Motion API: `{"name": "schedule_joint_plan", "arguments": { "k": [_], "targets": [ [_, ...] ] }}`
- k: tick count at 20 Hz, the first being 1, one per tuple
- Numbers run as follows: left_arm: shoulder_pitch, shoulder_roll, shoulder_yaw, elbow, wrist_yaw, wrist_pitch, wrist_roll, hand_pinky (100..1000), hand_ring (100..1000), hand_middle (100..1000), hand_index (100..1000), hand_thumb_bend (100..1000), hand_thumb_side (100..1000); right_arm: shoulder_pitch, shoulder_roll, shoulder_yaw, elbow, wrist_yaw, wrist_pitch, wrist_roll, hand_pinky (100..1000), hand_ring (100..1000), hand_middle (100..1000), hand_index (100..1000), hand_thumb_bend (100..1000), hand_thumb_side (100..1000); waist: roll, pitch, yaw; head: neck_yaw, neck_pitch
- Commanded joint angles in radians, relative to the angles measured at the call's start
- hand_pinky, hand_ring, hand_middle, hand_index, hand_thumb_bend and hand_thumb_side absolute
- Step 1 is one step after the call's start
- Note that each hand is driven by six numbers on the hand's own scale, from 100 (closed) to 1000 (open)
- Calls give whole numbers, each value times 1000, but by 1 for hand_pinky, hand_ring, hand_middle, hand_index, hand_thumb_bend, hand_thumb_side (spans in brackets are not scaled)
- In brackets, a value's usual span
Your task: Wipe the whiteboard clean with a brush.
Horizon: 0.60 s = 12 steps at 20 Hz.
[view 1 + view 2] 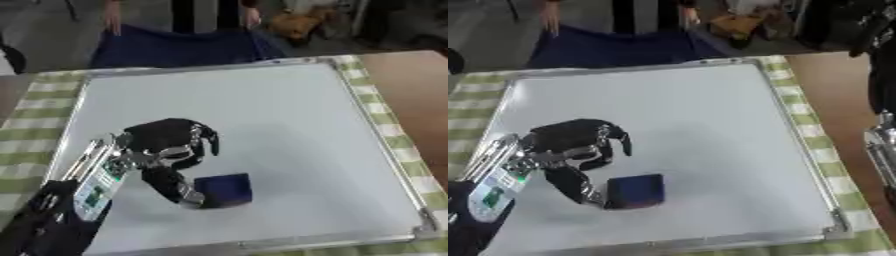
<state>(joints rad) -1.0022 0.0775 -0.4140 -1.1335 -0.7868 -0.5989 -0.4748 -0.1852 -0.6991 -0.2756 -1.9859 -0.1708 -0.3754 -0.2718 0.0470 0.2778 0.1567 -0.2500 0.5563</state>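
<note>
Left hand (171,145), fingers curled, thumb touching a dark blue brush (224,190) on the unmarked whiteboard (262,115).

Black fingered left hand (171,142) with silver joints; silver forearm bearing a green-marked white panel (99,184); black upper sleeve.

A makeshift lab or demo room: checked tablecloth (26,131) (green and white), bare grey floor (52,42).
</note>
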Motion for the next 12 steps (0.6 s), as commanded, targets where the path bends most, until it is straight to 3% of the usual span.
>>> {"name": "schedule_joint_plan", "arguments": {
  "k": [1, 12],
  "targets": [
    [-15, 6, 12, -16, 8, -3, -1, 833, 780, 633, 109, 582, 831, -10, -20, -9, -14, -9, -3, -2, 714, 599, 493, 286, 148, 979, -8, -19, -2, -2, -16],
    [-11, 7, 15, -27, 25, 7, -22, 833, 777, 629, 109, 587, 832, -10, -19, -11, -14, -9, -4, -3, 714, 599, 492, 286, 149, 979, -10, -15, -3, -2, -10]
  ]
}}
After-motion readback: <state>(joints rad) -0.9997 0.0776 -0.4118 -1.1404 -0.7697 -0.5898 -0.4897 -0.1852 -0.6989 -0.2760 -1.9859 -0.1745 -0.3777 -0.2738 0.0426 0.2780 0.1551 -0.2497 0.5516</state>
